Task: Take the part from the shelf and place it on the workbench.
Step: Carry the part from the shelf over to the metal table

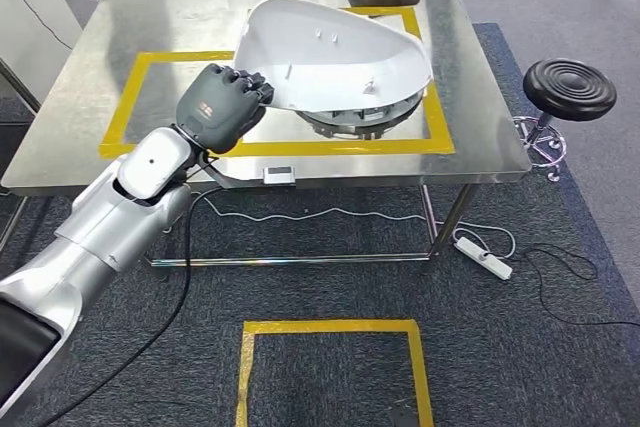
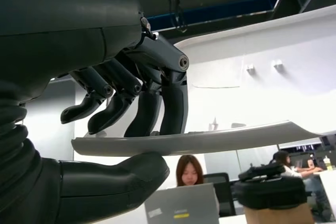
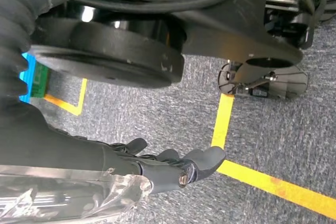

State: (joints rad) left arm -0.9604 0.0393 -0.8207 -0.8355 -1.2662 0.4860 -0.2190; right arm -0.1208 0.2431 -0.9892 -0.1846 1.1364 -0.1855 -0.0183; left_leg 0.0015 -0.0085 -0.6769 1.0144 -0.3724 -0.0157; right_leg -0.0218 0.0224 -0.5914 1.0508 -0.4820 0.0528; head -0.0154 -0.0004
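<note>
Left robot hand [image 1: 220,107] grips the near-left rim of the white mirror housing [image 1: 332,57], fingers [image 2: 158,98] on top, thumb underneath. The housing sits over the steel surface [image 1: 90,77], inside the yellow tape frame [image 1: 132,87]. Right robot hand [image 3: 174,169] hangs over carpet, fingers loosely extended, holding nothing.

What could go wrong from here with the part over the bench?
1. The left hand grips the white part only by one edge, thumb under and fingers on top, so the large shell may tilt or slip out.
2. Its far side reaches the yellow tape near the workbench edge; released there, it may settle outside the marked area.
</note>
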